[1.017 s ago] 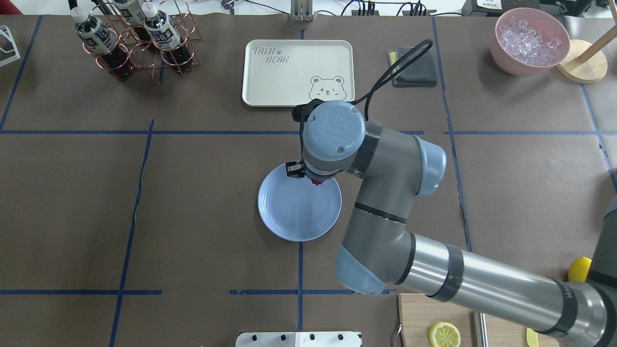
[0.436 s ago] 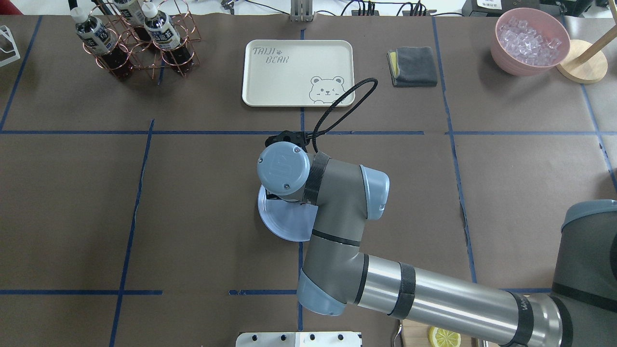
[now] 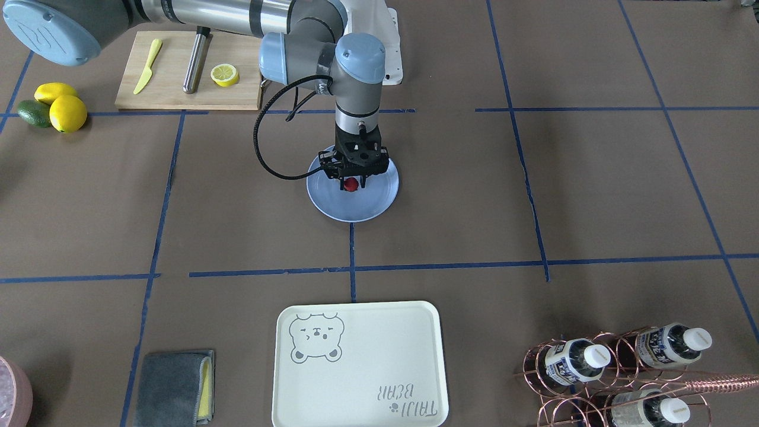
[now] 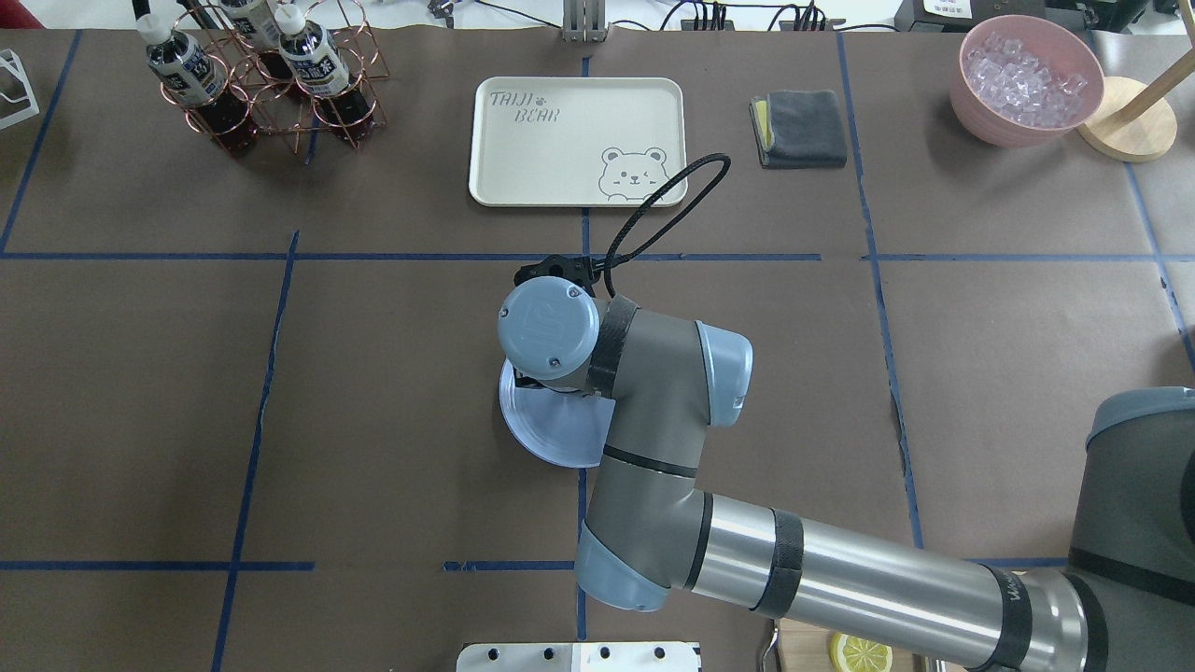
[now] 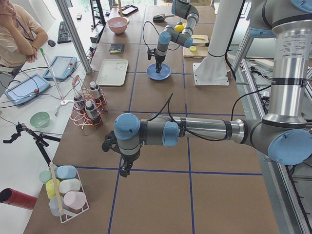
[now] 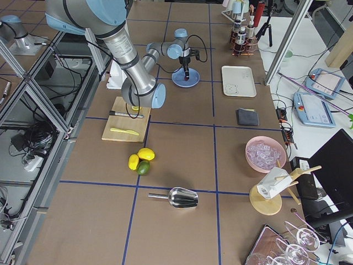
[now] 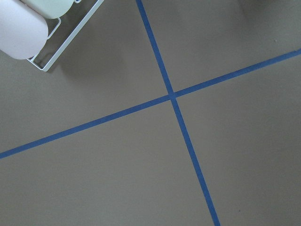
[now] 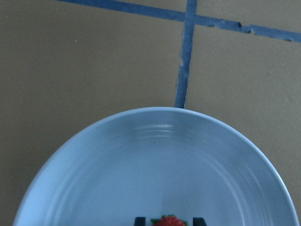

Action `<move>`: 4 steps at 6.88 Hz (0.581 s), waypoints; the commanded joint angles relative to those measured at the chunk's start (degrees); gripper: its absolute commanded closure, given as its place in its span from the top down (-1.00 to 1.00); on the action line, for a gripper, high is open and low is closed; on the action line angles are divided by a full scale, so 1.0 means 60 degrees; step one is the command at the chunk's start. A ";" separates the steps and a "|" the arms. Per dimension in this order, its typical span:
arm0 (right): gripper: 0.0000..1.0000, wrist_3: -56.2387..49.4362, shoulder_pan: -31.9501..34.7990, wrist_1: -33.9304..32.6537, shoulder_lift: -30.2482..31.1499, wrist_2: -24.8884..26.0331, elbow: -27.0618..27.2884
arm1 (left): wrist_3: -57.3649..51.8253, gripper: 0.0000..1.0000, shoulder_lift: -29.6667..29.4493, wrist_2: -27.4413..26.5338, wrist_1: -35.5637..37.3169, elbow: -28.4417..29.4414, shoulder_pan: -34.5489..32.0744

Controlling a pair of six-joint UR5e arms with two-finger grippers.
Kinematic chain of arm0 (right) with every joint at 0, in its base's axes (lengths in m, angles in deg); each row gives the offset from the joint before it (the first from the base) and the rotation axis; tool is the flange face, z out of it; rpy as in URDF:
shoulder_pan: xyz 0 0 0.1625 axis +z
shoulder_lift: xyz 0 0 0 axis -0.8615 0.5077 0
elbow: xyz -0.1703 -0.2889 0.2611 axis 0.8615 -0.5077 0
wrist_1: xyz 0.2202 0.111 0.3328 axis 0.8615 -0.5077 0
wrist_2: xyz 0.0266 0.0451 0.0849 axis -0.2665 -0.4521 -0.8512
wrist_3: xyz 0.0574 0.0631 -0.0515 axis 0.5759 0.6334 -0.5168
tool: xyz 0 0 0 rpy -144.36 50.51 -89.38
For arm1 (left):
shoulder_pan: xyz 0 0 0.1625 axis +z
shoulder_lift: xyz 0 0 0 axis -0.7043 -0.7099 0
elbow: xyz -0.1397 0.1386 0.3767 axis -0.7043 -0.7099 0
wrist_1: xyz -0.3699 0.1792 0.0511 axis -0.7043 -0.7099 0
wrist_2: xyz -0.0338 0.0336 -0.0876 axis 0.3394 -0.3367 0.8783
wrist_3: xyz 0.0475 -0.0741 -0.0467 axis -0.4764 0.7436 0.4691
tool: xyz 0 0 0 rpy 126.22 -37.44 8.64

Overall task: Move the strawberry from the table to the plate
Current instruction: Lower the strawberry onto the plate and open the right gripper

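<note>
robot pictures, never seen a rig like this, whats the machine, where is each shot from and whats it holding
Two robot arms stand at a paper table. One picture looks from across the table, one from above behind the robot, two from the table's ends, two from cameras on the wrists. The right gripper is low over a blue-grey plate, with a strawberry between its fingertips; gripped or let go, I cannot tell. The left gripper hangs over the table. Also there: a tray, lemons, bottles.

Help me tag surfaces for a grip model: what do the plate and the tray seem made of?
Plate: probably plastic, light blue-grey, smooth with a soft sheen; faint moulded concentric rings show inside.
Tray: likely plastic or melamine, cream, matte; rounded moulded rim and printed bear.
</note>
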 commanded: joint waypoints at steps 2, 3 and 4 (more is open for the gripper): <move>1.00 -0.1058 0.1570 -0.0024 0.0214 -0.1276 0.0984 | -0.0011 1.00 0.0035 0.0000 -0.0017 0.0131 0.0000; 1.00 -0.2458 0.2797 0.0019 0.0636 -0.2287 0.1104 | 0.0047 1.00 0.0021 -0.0044 0.0041 0.0045 0.0000; 1.00 -0.4242 0.4114 0.0048 0.1235 -0.3370 0.1105 | 0.0105 1.00 0.0021 0.0014 0.0099 0.0160 0.0000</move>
